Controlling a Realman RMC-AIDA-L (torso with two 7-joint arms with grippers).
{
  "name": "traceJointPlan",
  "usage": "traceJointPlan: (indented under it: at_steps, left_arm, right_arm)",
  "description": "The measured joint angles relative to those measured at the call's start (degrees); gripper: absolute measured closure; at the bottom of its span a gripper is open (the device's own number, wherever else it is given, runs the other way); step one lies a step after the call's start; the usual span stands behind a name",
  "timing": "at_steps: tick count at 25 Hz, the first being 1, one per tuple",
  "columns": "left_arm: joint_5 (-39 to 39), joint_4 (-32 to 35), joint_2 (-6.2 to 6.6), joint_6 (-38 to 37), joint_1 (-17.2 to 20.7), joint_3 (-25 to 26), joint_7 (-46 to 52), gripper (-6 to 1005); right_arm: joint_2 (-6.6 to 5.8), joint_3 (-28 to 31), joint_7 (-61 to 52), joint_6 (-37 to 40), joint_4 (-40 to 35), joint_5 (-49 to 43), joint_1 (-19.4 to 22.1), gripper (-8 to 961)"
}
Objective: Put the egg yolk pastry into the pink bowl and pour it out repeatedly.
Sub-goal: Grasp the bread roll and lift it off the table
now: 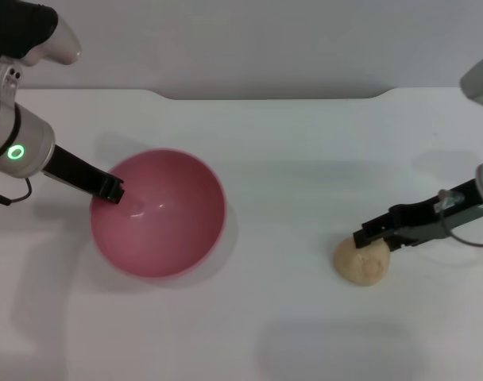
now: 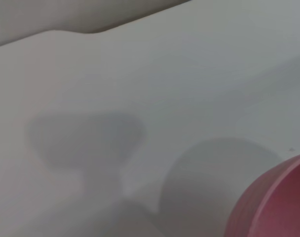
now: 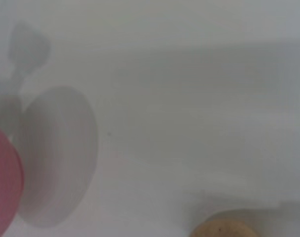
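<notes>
The pink bowl [image 1: 158, 213] is at the left of the white table, empty, with its opening facing up toward the head camera. My left gripper [image 1: 111, 190] is shut on its left rim, and the shadows in both wrist views suggest the bowl hangs a little above the table. A slice of the bowl [image 2: 273, 202] shows in the left wrist view, and its edge [image 3: 4, 182] in the right wrist view. The egg yolk pastry [image 1: 362, 261] lies on the table at the right, also seen as the pastry [image 3: 223, 229]. My right gripper [image 1: 374, 236] sits at the pastry's far upper edge, touching or just above it.
The white table [image 1: 289, 159] runs back to a far edge with a dark notch [image 1: 273, 97] in the middle. Bare surface lies between the bowl and the pastry. The bowl's shadow [image 3: 58, 153] falls on the table.
</notes>
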State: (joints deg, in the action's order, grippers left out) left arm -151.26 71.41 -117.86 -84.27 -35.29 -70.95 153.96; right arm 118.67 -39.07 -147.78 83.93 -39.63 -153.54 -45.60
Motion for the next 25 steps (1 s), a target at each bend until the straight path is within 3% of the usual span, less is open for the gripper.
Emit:
traceJointPlan:
  at_steps: [6, 12, 18, 25]
  left_arm:
    - [0.0, -0.1, -0.08, 0.0, -0.1, -0.3, 0.0, 1001]
    - [0.0, -0.2, -0.17, 0.0, -0.1, -0.4, 0.0, 1000]
    - [0.3, -0.6, -0.41, 0.1, -0.1, -0.5, 0.0, 1000]
    - [3.1, -3.1, -0.53, 1.6, -1.1, -4.5, 0.0, 1000]
  right_arm:
    - [-0.09, -4.7, -0.1, -2.5, 2.5, 0.4, -0.9, 442]
    - [-0.17, -5.0, 1.0, -2.1, 2.3, 1.4, -0.3, 446]
    - [-0.16, -4.7, 4.1, -0.8, 1.6, 5.1, 1.1, 515]
    - [-0.33, -4.8, 7.5, 6.1, -8.7, 15.3, 4.6, 543]
